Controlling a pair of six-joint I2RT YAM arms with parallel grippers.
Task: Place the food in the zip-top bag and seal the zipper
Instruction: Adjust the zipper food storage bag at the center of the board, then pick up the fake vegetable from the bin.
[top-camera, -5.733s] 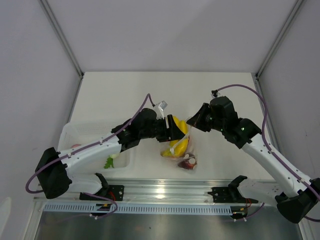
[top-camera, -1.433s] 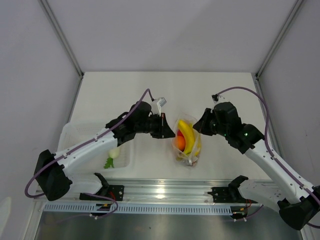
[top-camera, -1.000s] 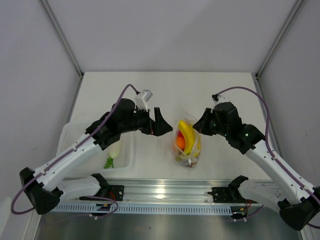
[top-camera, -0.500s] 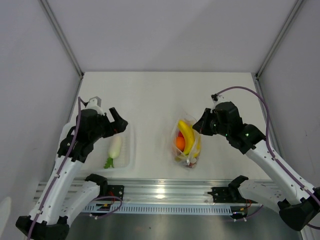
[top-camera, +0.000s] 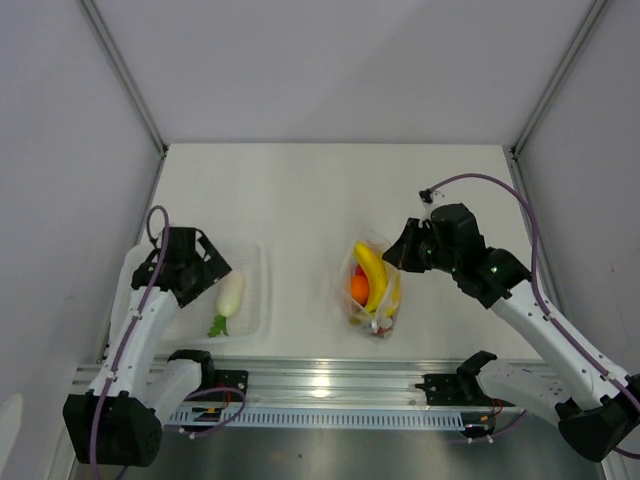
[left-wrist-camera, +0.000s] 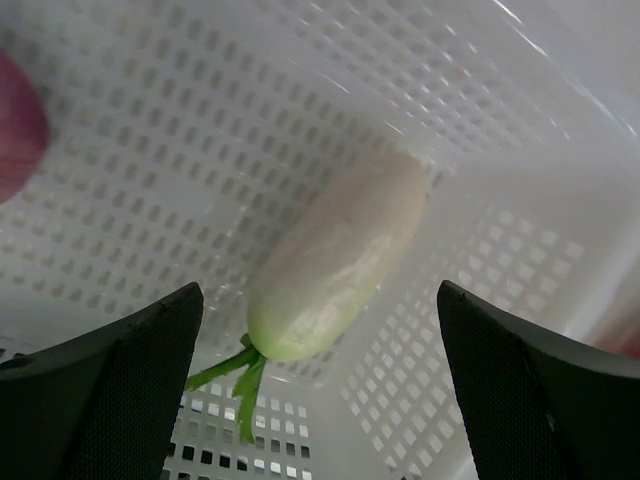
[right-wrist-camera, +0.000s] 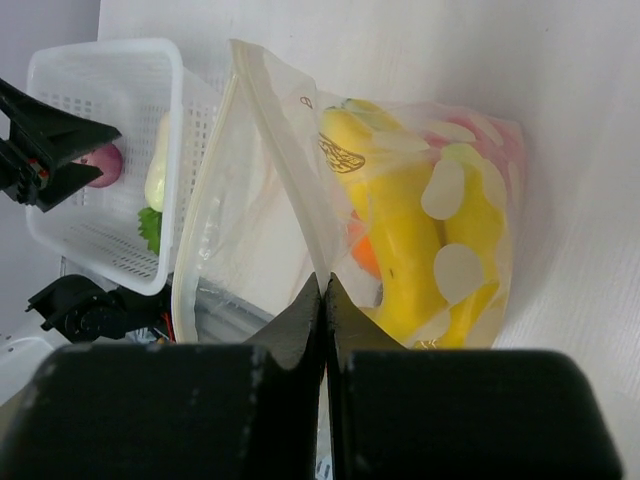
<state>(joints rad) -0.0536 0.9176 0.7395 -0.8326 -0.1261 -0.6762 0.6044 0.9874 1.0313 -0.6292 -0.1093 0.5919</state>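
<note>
- On the white counter (top-camera: 330, 190): everything listed below, with the tray at left and the bag right of centre, well apart.
- Tray (top-camera: 252, 305), translucent and perforated. Holds the white radish (left-wrist-camera: 335, 255) and a dark red-purple round one (left-wrist-camera: 15, 130).
- Zip-top bag (right-wrist-camera: 240, 200), clear, lying on the counter. Holds the banana (right-wrist-camera: 400, 230) and the orange one (top-camera: 358, 288).
- Right pincer (right-wrist-camera: 325, 300): clamped tight on the bag's upper film, lifting the mouth.
- Left pincer (left-wrist-camera: 320, 370): spread wide, empty, over the radish, one finger on each side.
- Zipper (right-wrist-camera: 222, 120): unsealed.
- Hazards, judged:
  - The smooth, rounded radish may squirt out of closing fingers.
  - A finger may catch the tray wall and drag the tray.
  - The single pinch leaves the mouth slack, so it may sag shut before the radish goes in.
</note>
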